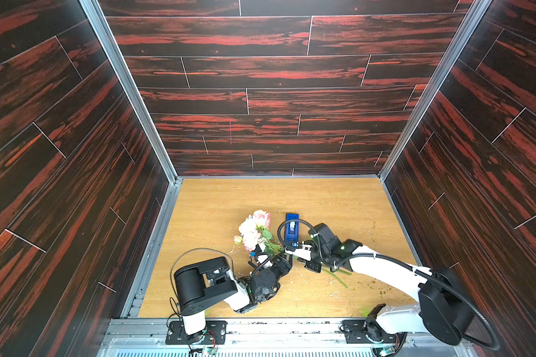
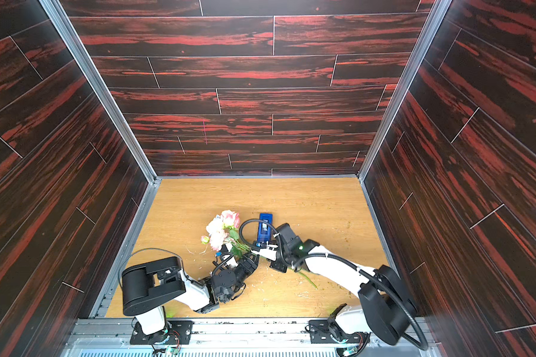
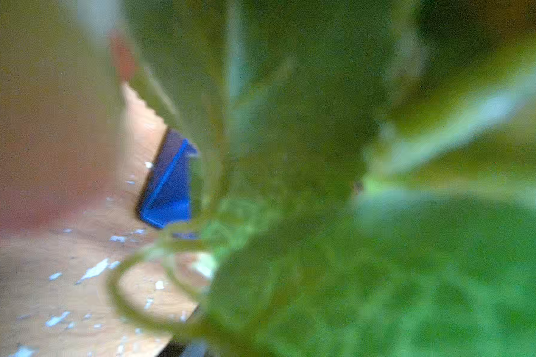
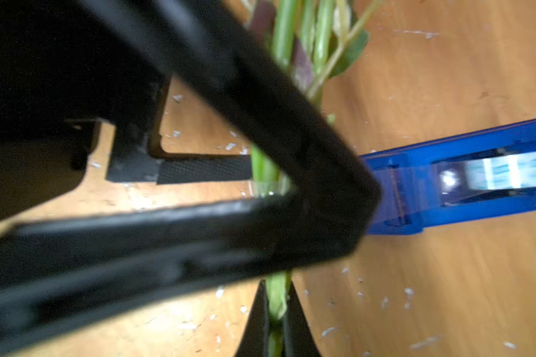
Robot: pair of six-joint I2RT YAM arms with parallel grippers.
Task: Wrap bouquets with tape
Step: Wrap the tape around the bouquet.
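at the left of the table, the left gripper is set close against the stems, just below the flower heads. its wrist view is blocked by blurred leaves, so its jaw width cannot be told.

next over, the bouquet is found mid-table, pink and white heads pointed away from the robot, stems run back toward the right arm. whether it rests on the wood or is lifted cannot be told.

just right of the heads, the tape is seated in its blue dispenser, stood on the table near the stems. no gripper is seen touching it.

further right, the right gripper is clamped tight on the stems, close to the dispenser's near end.

progress, as judged: gathering and holding are done. no strip is seen pulled from the roll to the stems. a clear glint is seen on the stems at the pinch point; tape or glare cannot be told. a wrap is not confirmed, so pulling, winding and cutting are taken as left. white scraps are scattered over the table.
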